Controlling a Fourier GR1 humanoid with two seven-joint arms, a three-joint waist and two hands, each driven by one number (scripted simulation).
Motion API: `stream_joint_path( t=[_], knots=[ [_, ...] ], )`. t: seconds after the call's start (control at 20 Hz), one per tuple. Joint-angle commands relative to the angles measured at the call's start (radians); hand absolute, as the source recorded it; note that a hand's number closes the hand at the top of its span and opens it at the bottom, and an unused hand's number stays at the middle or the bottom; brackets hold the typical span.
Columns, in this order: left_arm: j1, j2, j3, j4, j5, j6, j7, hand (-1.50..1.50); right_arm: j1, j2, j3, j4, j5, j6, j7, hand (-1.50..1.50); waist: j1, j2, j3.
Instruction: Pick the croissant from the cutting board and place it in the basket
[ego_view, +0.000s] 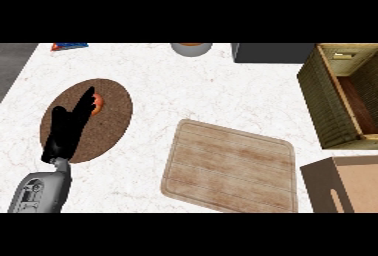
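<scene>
Grey left forearm (40, 192) shows left of the pale rectangular wooden board (229, 167), woven olive basket (321, 100) right of it, round dark-brown board (111, 127) left of it, where the black left hand (63, 130), fingers straight and unclosed, overlies the orange croissant (99, 103), seemingly poised to grasp.

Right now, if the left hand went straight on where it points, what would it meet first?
Probably nothing: the left hand points past the orange item beside it, across the round brown board to the white counter; depth is unclear.
</scene>
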Motion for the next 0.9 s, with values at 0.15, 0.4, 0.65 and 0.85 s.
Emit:
stream_joint_path(
  t=[0.15,0.4,0.65,0.85],
  knots=[
    [0.007,-0.024,-0.009,0.009,-0.018,0.026,-0.01,0.0,0.101,-0.173,-0.001,0.104,0.037,0.051,-0.124,1.5,-0.005,-0.001,0.001],
    [0.0,-0.065,-0.038,0.03,-0.051,0.062,-0.039,0.0,0.119,-0.277,-0.048,0.199,0.037,0.005,-0.242,1.5,-0.003,0.0,0.001],
    [-0.033,-0.011,0.001,0.008,-0.007,0.008,0.02,0.0,0.242,-0.327,-0.074,0.244,0.006,-0.06,-0.439,1.5,0.0,0.001,0.002],
    [-0.004,0.012,0.026,0.034,0.013,-0.022,-0.039,0.0,0.261,-0.296,-0.082,0.299,0.003,-0.108,-0.467,1.5,0.005,0.001,0.001]
  ],
)
